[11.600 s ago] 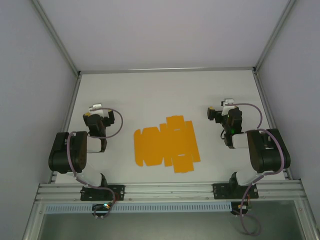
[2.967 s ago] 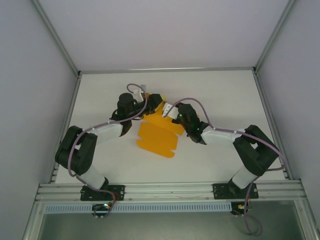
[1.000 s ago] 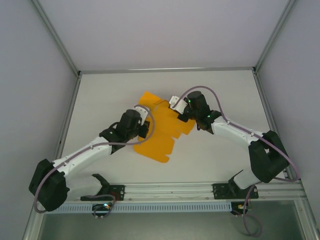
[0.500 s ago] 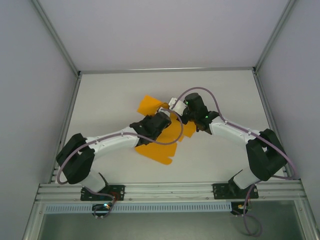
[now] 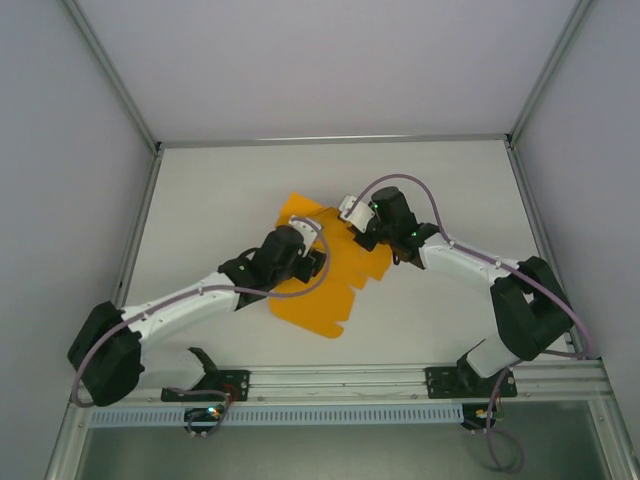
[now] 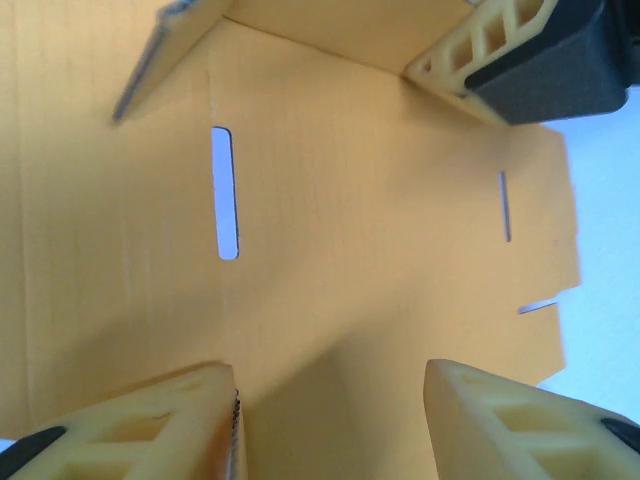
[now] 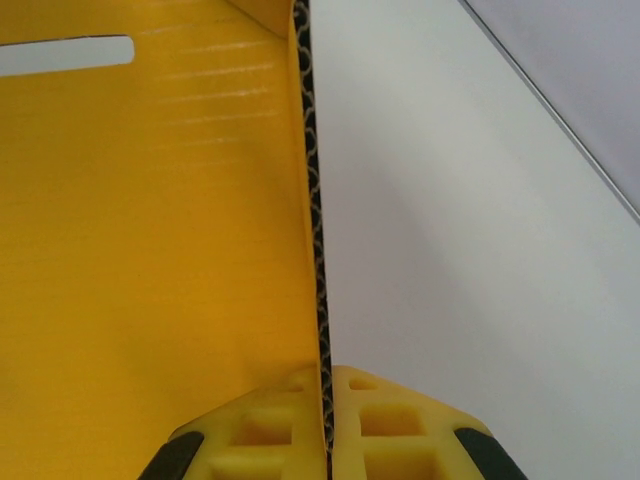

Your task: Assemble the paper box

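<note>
White table (image 5: 450,190), paper box (image 5: 320,305) lying mid-table, partly folded, middle hidden under arms. Right hand (image 7: 325,400) clamped on its raised flap edge. Left hand (image 6: 330,400) spread open above it, gripping nothing.

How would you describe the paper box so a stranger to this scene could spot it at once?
Start from the white table and look to its middle. There lies the paper box, an orange-yellow card sheet with slots and flaps, its far edge bent up. It is the only orange thing, between the black-and-white left arm and right arm.
</note>
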### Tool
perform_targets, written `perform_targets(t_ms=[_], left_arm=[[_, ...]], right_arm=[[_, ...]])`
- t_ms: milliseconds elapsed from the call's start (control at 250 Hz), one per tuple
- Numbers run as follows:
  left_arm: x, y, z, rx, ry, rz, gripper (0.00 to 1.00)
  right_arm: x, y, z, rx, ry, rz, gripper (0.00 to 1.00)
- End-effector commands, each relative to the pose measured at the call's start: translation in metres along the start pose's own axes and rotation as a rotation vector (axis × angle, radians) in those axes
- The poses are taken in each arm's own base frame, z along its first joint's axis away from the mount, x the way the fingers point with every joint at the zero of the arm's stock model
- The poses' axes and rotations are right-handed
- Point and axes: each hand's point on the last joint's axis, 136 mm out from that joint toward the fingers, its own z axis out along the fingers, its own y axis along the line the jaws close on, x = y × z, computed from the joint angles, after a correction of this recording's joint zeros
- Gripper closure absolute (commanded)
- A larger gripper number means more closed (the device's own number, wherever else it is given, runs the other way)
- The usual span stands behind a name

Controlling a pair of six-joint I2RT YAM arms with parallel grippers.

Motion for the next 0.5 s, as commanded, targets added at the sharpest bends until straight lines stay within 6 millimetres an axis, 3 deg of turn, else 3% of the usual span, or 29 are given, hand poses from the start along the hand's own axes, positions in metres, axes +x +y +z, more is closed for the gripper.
perform_targets(t_ms=[0, 116, 284, 363, 403, 495], left_arm=[[-0.004, -0.015, -0.017, 0.140, -0.047, -0.117, 0.35], [-0.011, 0.012, -0.043, 0.081, -0.118, -0.202, 0.00], [-0.008, 0.084, -0.082, -0.157, -0.132, -0.435, 0.00], [0.006, 0.120, -0.093, -0.269, -0.097, -0.550, 0.00], [0.012, 0.134, -0.094, -0.293, -0.081, -0.596, 0.00], [0.019, 0.143, -0.085, -0.244, -0.053, -0.665, 0.00]], right_arm=[[-0.012, -0.007, 0.001, 0.012, -0.055, 0.046, 1.00], [-0.011, -0.005, -0.001, 0.009, -0.062, 0.039, 1.00], [-0.012, -0.003, -0.006, -0.008, -0.080, 0.030, 1.00], [-0.013, -0.002, -0.008, -0.016, -0.091, 0.031, 1.00], [-0.014, -0.002, -0.008, -0.016, -0.094, 0.033, 1.00], [-0.014, -0.003, -0.008, -0.016, -0.092, 0.033, 1.00]])
